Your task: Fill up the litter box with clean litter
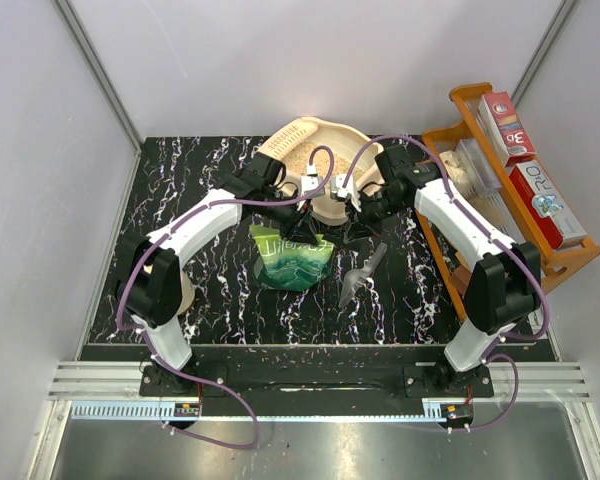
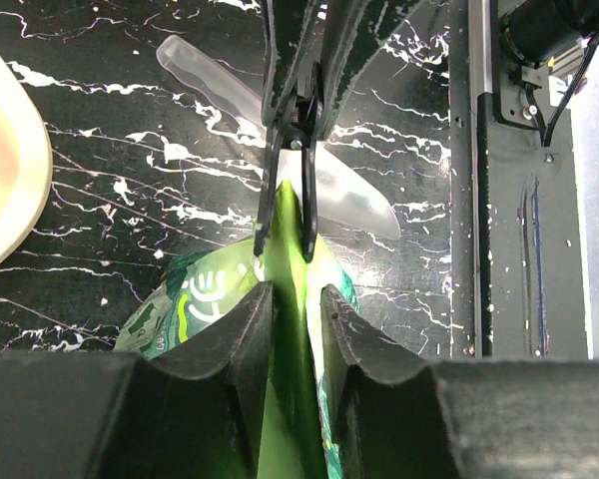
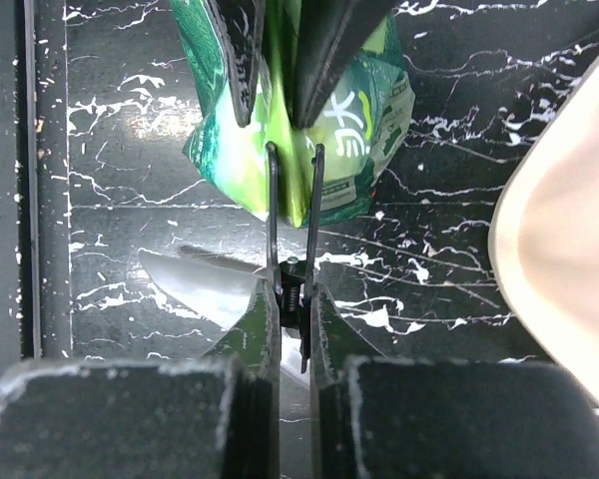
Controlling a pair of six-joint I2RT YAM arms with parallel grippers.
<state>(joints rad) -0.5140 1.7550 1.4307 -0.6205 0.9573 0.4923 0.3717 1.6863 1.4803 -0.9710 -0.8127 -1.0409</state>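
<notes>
**Two arms meet over the green bag, in front of the litter box**

The litter box (image 1: 332, 123) sits at the far middle of the black, white-veined bench (image 1: 180, 180). The clean litter (image 1: 302, 152) lies as a pale patch inside it. Both arms reach in just in front of it, and their wrists and cables cover its near rim.

The bag (image 1: 295, 260) stands between them. A clear scoop (image 1: 358, 272) lies just to its right. An orange wooden rack (image 1: 467, 93) leans along the right edge, close to the right arm, and holds red boxes (image 1: 507, 125). The bench's left half is mostly bare.

The right gripper (image 3: 295, 309) has its fingers nearly closed on a black clip (image 3: 294, 282), whose thin arms straddle the bag's top fold. The left gripper (image 2: 298, 329) has its fingers narrowly apart with that fold between them. I cannot tell whether they press it.

One box shows a large "3". The bag's white lettering is unreadable.
</notes>
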